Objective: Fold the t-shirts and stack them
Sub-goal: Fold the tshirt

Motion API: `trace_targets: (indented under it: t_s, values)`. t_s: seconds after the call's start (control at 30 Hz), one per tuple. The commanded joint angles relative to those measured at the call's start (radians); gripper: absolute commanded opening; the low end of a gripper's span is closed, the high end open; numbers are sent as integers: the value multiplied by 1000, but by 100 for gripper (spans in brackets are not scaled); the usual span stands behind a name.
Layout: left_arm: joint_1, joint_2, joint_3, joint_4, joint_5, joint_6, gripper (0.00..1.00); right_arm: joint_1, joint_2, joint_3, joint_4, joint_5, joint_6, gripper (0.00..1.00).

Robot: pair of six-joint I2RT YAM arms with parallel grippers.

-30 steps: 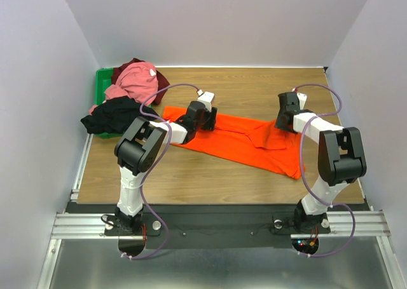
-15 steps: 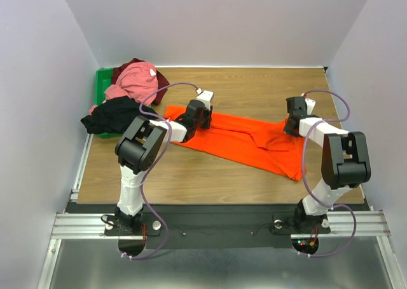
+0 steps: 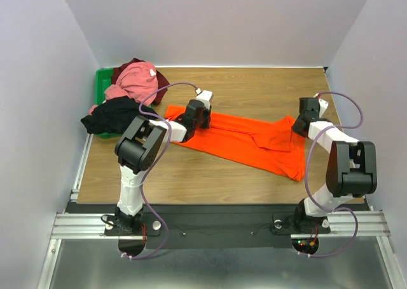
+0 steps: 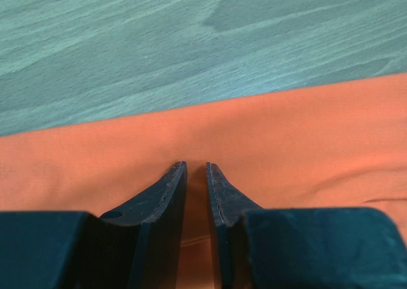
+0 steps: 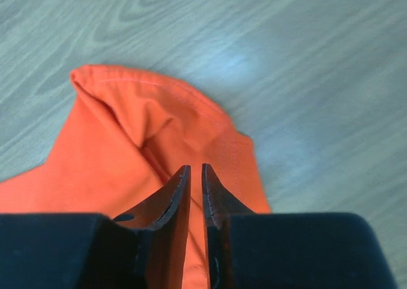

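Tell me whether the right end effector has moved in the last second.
Yes. The right end effector shifted rightward toward the table's right edge, pulling the orange t-shirt corner along.

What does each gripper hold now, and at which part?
Both pinch the orange t-shirt: left gripper at its left end, right gripper at its hemmed right corner.

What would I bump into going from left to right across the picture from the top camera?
Green bin → pink t-shirt → left gripper → middle of the orange t-shirt → right gripper.
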Motion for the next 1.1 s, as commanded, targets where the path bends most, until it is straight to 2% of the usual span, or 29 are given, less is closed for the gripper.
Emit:
trace_targets:
  t_s: [0.0, 0.07, 0.13, 0.23, 0.3, 0.53, 0.67, 1.07]
  values:
    - [12, 11, -5, -56, -21, 6, 31, -37, -98, -18, 44, -1, 19, 20]
    - [15, 11, -7, -56, -21, 8, 30, -37, -140, -13, 52, -56, 15, 25]
    - [16, 10, -7, -56, -18, 9, 30, -37, -149, 8, 61, -118, 6, 36]
    - [19, 4, -7, -56, -13, 5, 30, -37, -111, 57, 66, -211, 4, 53]
    - [19, -13, -18, -53, 2, 2, 30, -37, -63, 82, 69, -234, 2, 57]
    - [19, -131, -64, -3, 38, -17, 31, -39, 62, 212, 67, -305, -4, 59]
    - [19, -102, -25, -13, 58, -26, 31, -39, 113, 255, 67, -358, -7, 59]
    - [19, -30, 59, -32, 98, -41, 31, -39, 258, 306, 67, -358, -27, 56]
